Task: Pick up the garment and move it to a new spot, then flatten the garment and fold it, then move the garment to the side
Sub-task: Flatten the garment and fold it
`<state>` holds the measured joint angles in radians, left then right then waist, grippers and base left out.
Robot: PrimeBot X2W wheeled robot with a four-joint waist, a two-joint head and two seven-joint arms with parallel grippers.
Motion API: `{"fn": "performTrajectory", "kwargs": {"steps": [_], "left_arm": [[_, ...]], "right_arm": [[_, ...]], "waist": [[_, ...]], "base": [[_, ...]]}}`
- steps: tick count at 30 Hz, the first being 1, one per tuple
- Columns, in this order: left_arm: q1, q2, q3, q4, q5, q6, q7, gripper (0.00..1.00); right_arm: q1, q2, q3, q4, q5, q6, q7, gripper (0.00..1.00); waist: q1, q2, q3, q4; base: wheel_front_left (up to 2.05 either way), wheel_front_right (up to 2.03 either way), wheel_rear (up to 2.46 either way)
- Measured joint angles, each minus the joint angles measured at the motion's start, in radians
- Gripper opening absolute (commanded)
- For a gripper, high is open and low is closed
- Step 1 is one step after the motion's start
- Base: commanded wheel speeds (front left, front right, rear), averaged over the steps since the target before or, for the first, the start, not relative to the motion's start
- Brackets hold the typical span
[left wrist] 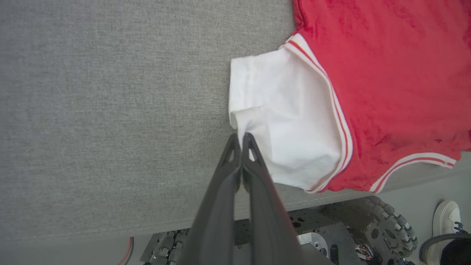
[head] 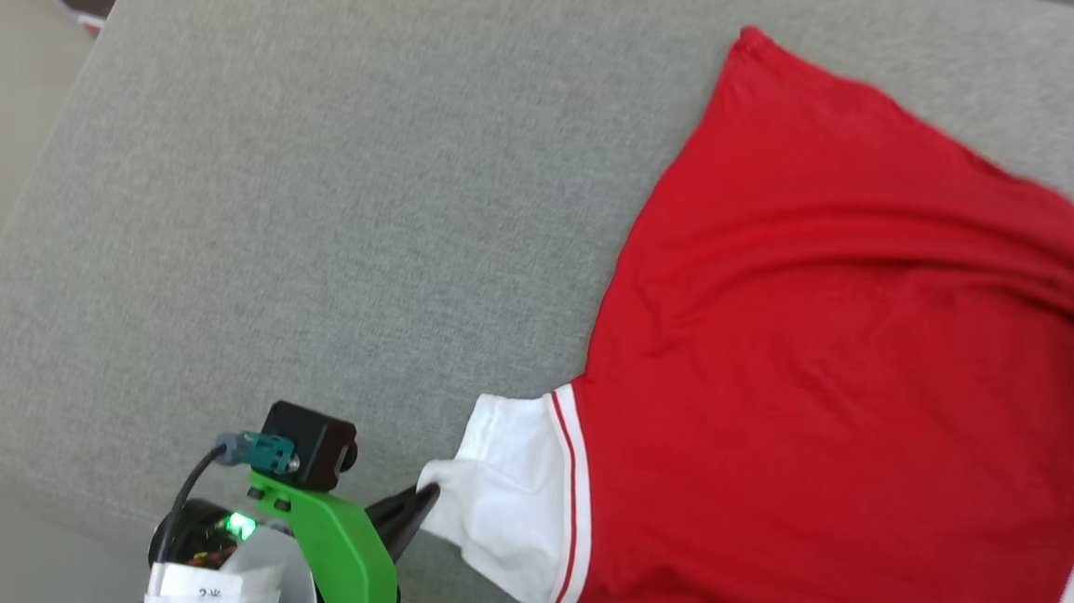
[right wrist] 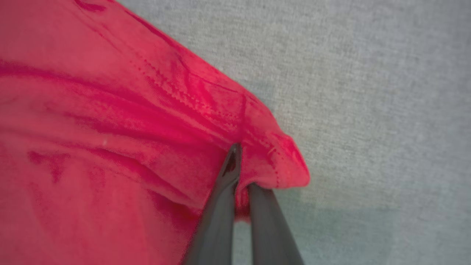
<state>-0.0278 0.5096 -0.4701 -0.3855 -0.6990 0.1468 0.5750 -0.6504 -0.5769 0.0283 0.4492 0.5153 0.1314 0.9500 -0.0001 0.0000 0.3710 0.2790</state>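
Left wrist view: left pincer [left wrist: 241, 137] pinches the sleeve [left wrist: 290, 121] corner of the garment [left wrist: 390, 73]; right wrist view: right pincer [right wrist: 243, 169] is clamped on its red hem [right wrist: 274, 154], probably to pull it flat.

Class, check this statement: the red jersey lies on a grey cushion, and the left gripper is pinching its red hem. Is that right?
Not quite. The left gripper is pinching the white sleeve of the jersey, not its red hem. The left wrist view shows this. The jersey does lie on the grey cushion.
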Motion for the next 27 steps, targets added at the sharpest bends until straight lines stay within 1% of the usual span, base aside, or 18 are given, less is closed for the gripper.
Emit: {"fn": "performTrajectory", "kwargs": {"steps": [7,12,17,21,24,27], "left_arm": [[0.035,0.0,-0.001,0.022,-0.006,0.017,-0.002,0.0],[0.048,-0.005,-0.002,0.041,-0.015,0.02,-0.01,0.0],[0.065,-0.014,-0.005,0.065,-0.015,0.032,-0.021,0.0],[0.076,-0.026,-0.01,0.087,-0.017,0.039,-0.031,0.0],[0.076,-0.032,-0.014,0.112,-0.013,0.04,-0.044,0.0],[0.076,-0.049,-0.019,0.128,-0.014,0.044,-0.056,0.0]], "right_arm": [[0.188,-0.011,-0.028,-0.043,0.038,0.0,-0.023,0.0],[0.326,-0.003,-0.106,-0.107,0.074,0.0,-0.04,0.0],[0.481,0.046,-0.201,-0.212,0.106,0.0,-0.038,0.0],[0.593,0.088,-0.265,-0.294,0.106,0.0,-0.03,0.0],[0.669,0.134,-0.308,-0.343,0.104,0.0,-0.023,0.0],[0.704,0.187,-0.341,-0.368,0.106,0.0,-0.006,0.0]], "waist": [[0.0,0.0,-0.103,-0.053],[0.0,0.0,-0.174,-0.09],[-0.0001,0.0,-0.233,-0.125],[-0.0001,0.0,-0.268,-0.15],[0.0,0.0,-0.288,-0.17],[0.0,0.0,-0.298,-0.187]], "base": [[0.0,0.0,0.0],[0.0,0.0,0.0],[0.0,0.0,0.0],[0.0,0.0,0.0],[0.0,0.0,0.0],[0.0,0.0,0.0]]}}
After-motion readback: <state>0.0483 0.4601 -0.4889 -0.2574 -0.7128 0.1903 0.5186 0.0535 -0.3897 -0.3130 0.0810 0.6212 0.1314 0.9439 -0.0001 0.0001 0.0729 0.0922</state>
